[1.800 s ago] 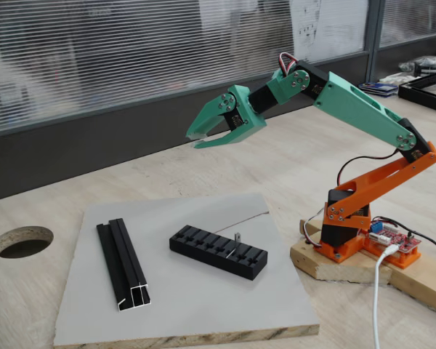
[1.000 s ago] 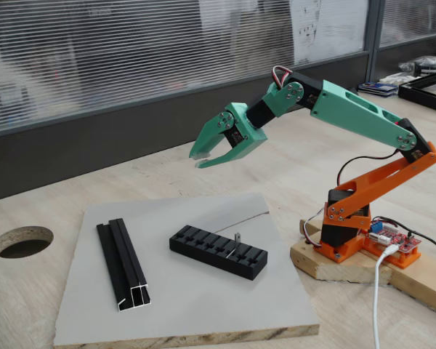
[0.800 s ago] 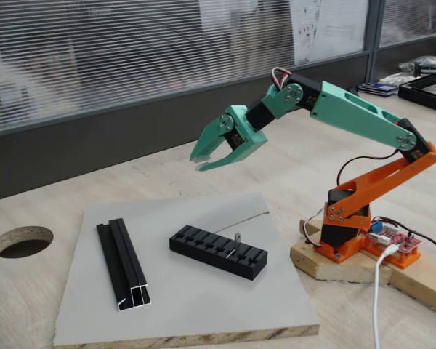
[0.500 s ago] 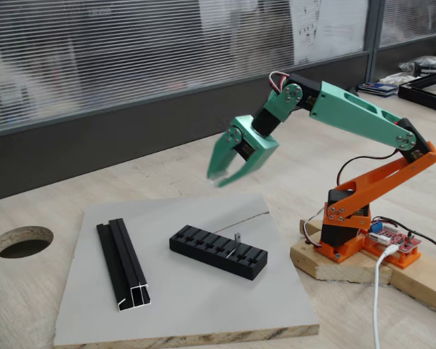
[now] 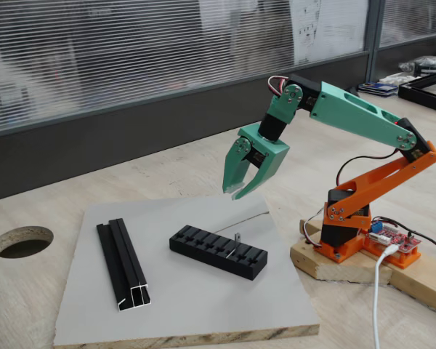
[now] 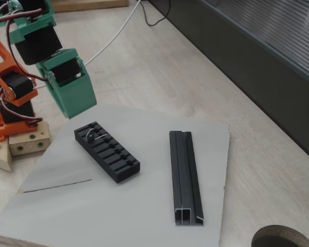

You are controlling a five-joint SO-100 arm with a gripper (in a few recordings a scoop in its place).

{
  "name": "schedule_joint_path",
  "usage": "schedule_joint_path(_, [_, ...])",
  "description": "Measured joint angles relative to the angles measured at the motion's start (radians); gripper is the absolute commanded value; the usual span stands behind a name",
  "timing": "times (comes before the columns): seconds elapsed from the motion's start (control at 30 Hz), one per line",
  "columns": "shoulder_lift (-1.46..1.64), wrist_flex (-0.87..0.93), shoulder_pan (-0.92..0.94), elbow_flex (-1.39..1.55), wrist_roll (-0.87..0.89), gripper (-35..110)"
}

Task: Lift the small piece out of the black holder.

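Observation:
The black holder [image 5: 218, 251] [image 6: 107, 152] lies slantwise on a grey board [image 5: 182, 305]. The small piece [image 5: 237, 237] [image 6: 89, 134], a thin grey metal tab, stands up from a slot near one end of the holder. My green gripper [image 5: 232, 194] [image 6: 74, 110] hangs in the air above and a little behind that end, pointing steeply down. Its jaws stand a little apart with nothing between them, well clear of the piece.
A longer black grooved rail [image 5: 122, 263] [image 6: 184, 177] lies on the same board beside the holder. A round hole [image 5: 22, 241] [image 6: 278, 239] is cut in the wooden table. The arm's orange base stands on a wooden block [image 5: 334, 265].
The gripper has swung from pointing out and slantwise down, high up, to pointing steeply down, and has come lower and closer above the holder's end. Holder, piece and rail have not moved.

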Motion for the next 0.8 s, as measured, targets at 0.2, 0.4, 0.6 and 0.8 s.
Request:
schedule_joint_path(0.2, [-0.011,0.003,-0.037,0.000,0.000,13])
schedule_joint_path(0.4, [-0.017,0.003,-0.048,0.000,0.000,13])
schedule_joint_path(0.6, [-0.017,0.003,-0.046,0.026,0.000,13])
schedule_joint_path(0.8, [-0.017,0.003,-0.046,0.109,0.000,13])
